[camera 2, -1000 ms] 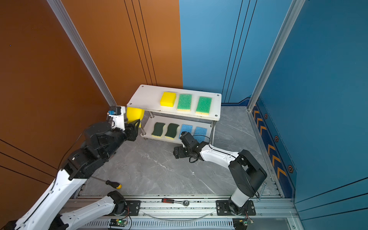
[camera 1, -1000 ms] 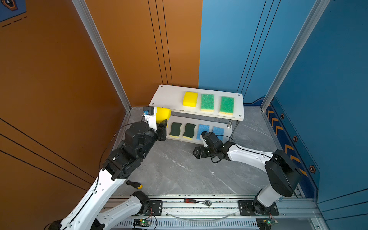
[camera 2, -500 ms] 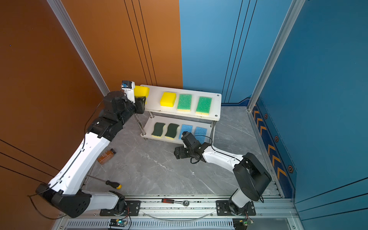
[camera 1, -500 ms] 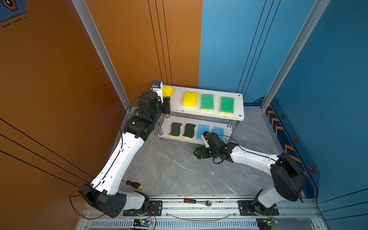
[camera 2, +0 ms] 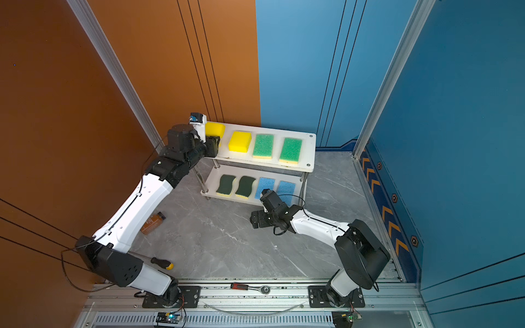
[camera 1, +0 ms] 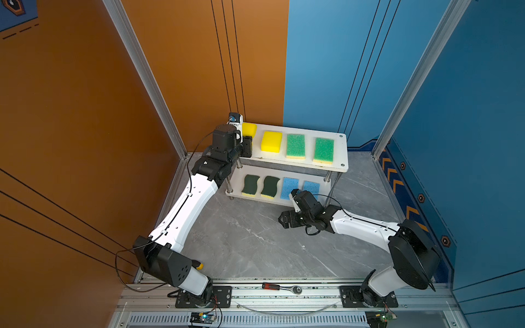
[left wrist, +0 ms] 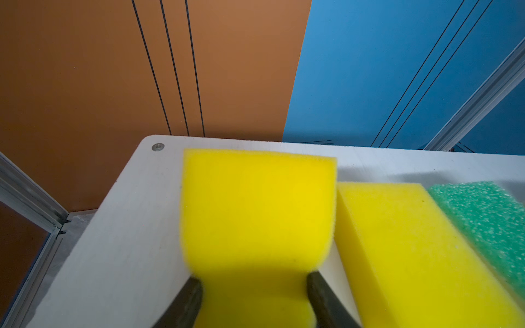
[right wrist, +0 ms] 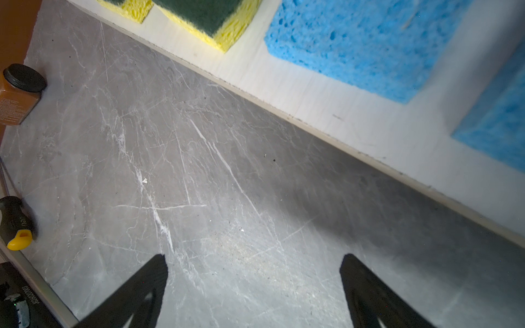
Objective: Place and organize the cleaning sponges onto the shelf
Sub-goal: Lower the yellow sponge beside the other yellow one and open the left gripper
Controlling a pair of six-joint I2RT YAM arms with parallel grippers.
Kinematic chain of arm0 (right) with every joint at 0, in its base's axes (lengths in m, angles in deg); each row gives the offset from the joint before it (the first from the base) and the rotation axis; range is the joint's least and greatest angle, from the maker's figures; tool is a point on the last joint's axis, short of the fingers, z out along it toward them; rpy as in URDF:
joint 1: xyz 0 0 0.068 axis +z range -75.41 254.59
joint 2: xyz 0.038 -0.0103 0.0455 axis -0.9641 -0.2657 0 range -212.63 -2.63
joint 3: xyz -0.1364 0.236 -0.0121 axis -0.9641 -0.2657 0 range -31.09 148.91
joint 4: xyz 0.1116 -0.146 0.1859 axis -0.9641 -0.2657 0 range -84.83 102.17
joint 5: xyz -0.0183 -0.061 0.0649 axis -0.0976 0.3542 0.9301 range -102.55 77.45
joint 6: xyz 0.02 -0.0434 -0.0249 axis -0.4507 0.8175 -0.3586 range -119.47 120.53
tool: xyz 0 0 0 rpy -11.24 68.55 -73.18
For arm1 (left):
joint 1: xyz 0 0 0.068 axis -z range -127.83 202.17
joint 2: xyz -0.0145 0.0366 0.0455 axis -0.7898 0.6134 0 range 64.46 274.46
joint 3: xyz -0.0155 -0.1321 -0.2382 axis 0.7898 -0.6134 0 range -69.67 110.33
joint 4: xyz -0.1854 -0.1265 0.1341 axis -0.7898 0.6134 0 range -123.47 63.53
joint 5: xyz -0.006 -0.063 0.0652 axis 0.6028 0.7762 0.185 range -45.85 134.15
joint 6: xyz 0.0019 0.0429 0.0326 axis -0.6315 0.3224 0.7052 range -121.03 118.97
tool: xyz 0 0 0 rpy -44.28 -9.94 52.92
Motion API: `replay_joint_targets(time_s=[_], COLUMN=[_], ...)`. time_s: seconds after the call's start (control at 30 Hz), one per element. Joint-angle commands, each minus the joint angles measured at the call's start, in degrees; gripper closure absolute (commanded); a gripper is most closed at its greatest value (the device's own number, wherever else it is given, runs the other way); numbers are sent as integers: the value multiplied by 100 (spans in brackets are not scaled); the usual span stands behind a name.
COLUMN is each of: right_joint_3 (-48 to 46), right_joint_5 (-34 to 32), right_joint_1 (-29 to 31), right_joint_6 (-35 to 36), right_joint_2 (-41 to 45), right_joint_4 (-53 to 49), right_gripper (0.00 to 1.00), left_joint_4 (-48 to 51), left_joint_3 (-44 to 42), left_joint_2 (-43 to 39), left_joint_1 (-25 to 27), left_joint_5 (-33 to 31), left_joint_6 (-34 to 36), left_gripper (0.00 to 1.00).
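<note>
The shelf (camera 1: 339,159) stands at the back, two white boards on metal posts. My left gripper (left wrist: 254,277) is shut on a plain yellow sponge (left wrist: 257,210) over the left end of the top board; I cannot tell whether it touches the board. Beside it lie another yellow sponge (camera 1: 271,141) and two light-green-topped ones (camera 1: 295,145). The lower board holds two dark-green wavy sponges (camera 1: 250,185) and two blue ones (camera 1: 289,187). My right gripper (right wrist: 252,261) is open and empty, low over the grey floor in front of the lower board.
A small brown bottle (camera 2: 153,223) lies on the floor near the left wall, under my left arm. A black-and-yellow screwdriver (camera 2: 162,262) lies by the left arm's base. A red-handled ratchet (camera 1: 279,286) rests on the front rail. Walls close in behind and beside the shelf.
My left arm has carried the yellow sponge from in front of the shelf over the left end of the top board. The right arm has hardly moved.
</note>
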State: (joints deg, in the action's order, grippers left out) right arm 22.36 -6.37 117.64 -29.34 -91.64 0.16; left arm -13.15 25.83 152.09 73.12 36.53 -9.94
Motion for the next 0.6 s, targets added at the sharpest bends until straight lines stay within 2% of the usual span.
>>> replay_joint_targets(time_s=[0.0,0.1,0.57], right_joint_3=[-98,-89,-130], right_joint_5=[-132,-115,-99], right_joint_1=[-51,-60,-104], right_joint_6=[34,39,42], right_joint_2=[187,174,162], right_joint_4=[-86,-82,-48], right_gripper=[6,6,6], left_joint_4=[-65,-16,102], left_joint_3=[86,48,4], left_joint_2=[21,26,-72], left_joint_1=[-56,-21,98], left_joint_5=[-57,-301,-433], left_joint_6=[-145,-210,-236], left_gripper=[50,50,48])
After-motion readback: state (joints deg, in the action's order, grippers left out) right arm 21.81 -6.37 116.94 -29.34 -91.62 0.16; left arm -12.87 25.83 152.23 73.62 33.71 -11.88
